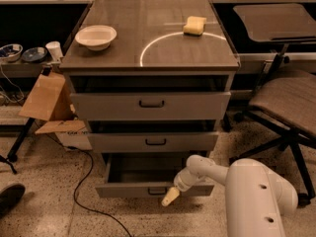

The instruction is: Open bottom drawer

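The bottom drawer (123,189) of the grey cabinet stands pulled out, its plain grey inside showing. Its short front panel has a small black bar handle (156,191) at centre. My gripper (170,197) reaches in from the lower right on the white arm (256,196), its cream tip right beside the handle at the drawer's front edge. The middle drawer (153,142) and the tall top drawer (150,105) sit slightly ajar above.
The cabinet top (163,58) carries a white bowl (96,36) and a yellow sponge (194,25). A cardboard box (44,100) leans at the left, with a black cable (81,181) on the floor. An office chair (286,107) stands at the right.
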